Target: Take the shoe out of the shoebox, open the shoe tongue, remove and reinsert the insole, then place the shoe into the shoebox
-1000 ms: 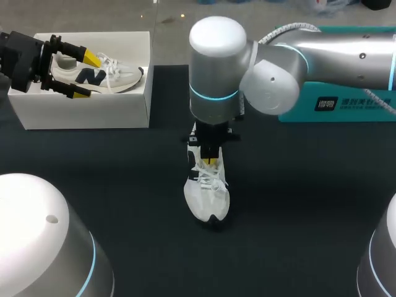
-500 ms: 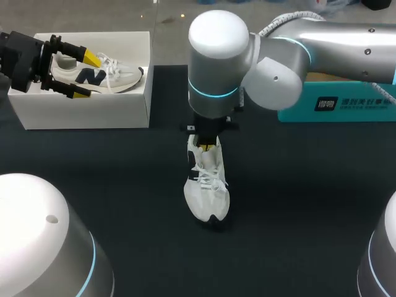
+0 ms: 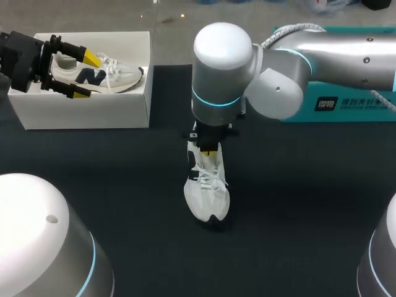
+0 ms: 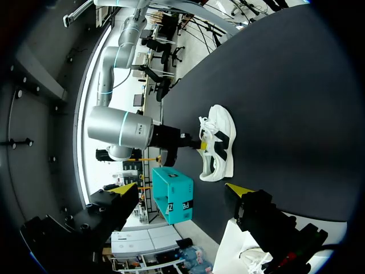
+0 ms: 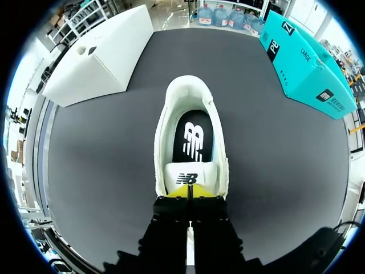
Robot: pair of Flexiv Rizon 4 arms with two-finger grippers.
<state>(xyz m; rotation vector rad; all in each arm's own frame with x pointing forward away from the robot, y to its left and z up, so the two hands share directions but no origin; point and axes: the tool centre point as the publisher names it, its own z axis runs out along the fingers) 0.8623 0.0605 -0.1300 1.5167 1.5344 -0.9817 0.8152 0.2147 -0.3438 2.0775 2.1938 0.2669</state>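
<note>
A dark, matte table (image 3: 309, 204) fills the head view. A white shoebox (image 3: 93, 111) sits at its upper left and a teal box (image 3: 346, 102) at its upper right, with pale floor just past the far edge. The white sneaker (image 3: 207, 185) lies out of the shoebox, on the table at the centre of the frame. It is upright on its sole, and its long axis runs almost straight up and down the picture. Its black-tipped toe points to the lower edge and its heel to the upper edge. The right arm (image 3: 291, 68) comes in from the right and hangs over the heel end. The right gripper (image 3: 209, 148) points down at the shoe mouth. In the right wrist view its yellow tips are pressed narrow together, pinching the near end of the tongue (image 5: 188, 176). Beyond the tongue the black insole (image 5: 193, 137) lies flat inside the sneaker. The left gripper (image 3: 86, 75) hovers at the upper left over the shoebox, fingers spread wide and holding nothing. A second sneaker (image 3: 120, 77) lies on its side under it, toe to the right.
</note>
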